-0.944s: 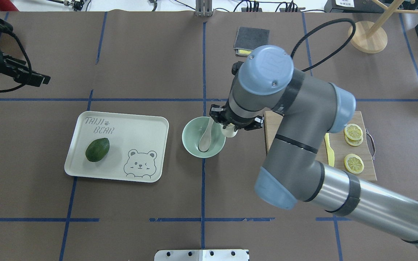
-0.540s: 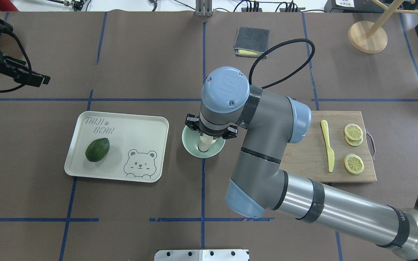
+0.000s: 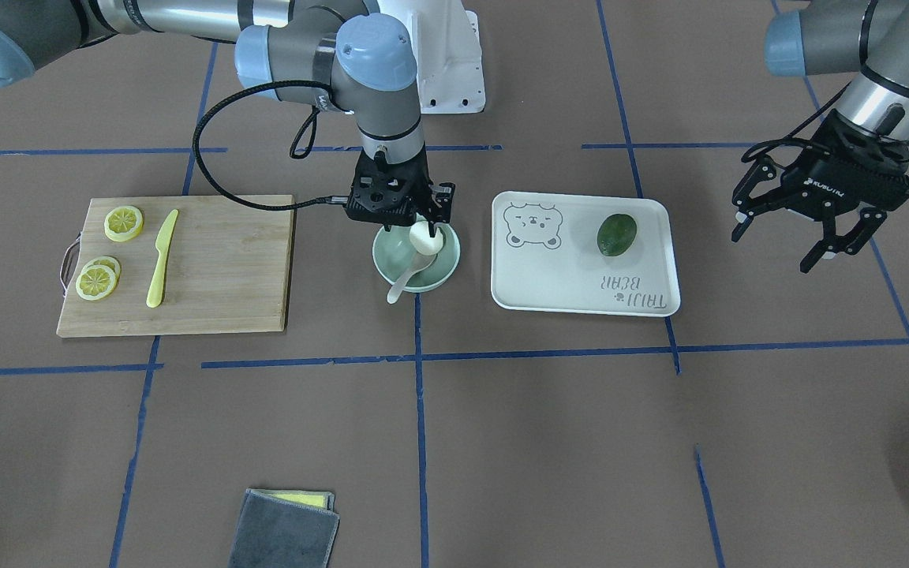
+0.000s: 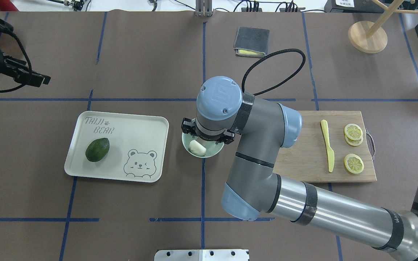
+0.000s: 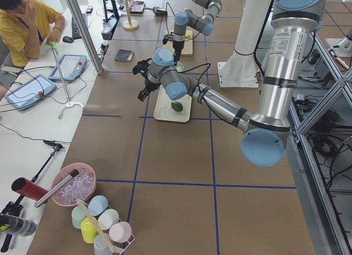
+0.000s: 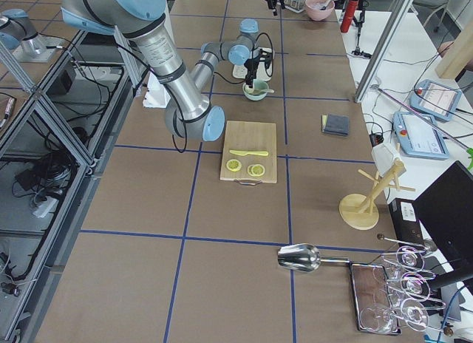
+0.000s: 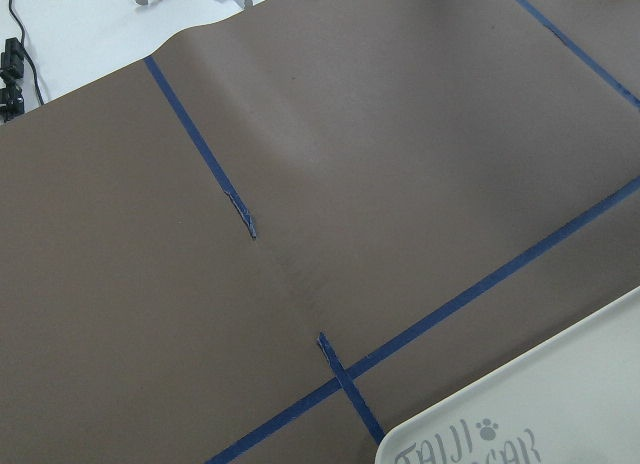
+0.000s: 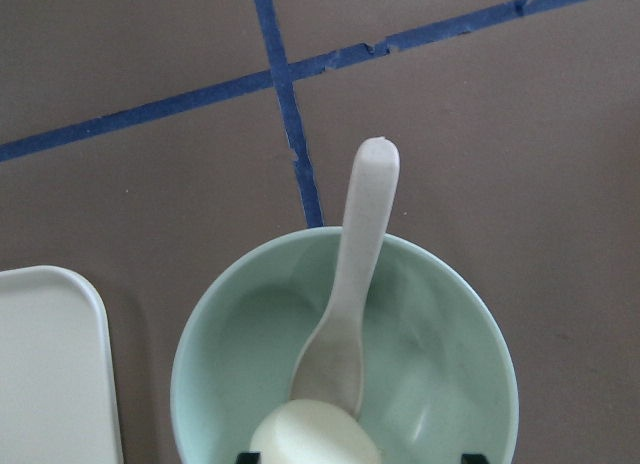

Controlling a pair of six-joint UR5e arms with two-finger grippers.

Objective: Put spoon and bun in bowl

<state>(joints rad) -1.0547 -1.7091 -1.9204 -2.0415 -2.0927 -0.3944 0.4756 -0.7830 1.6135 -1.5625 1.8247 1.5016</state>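
1. At the centre of the front-facing view, the bowl (image 3: 386, 251) stands on the brown table cover (image 3: 549, 442), just left of the tray (image 3: 573, 280)
2. The spoon (image 3: 399, 288) lies in the bowl with its scoop at the bottom, its handle leaning out over the rim toward the lower edge of the frame
3. The bun (image 3: 424, 237) sits inside the bowl at its upper side, against the scoop
4. The right gripper (image 3: 424, 223) hangs directly over the bowl; in its wrist view the jaws stand parted wider than the bun
5. At the right edge, the left gripper (image 3: 778, 244) hovers above the table cover with its fingers spread wide, well apart from the tray
6. An avocado (image 3: 617, 234) lies on the tray; at left, a cutting board (image 3: 226, 268) carries a yellow knife (image 3: 161, 260) and lemon slices (image 3: 97, 281)
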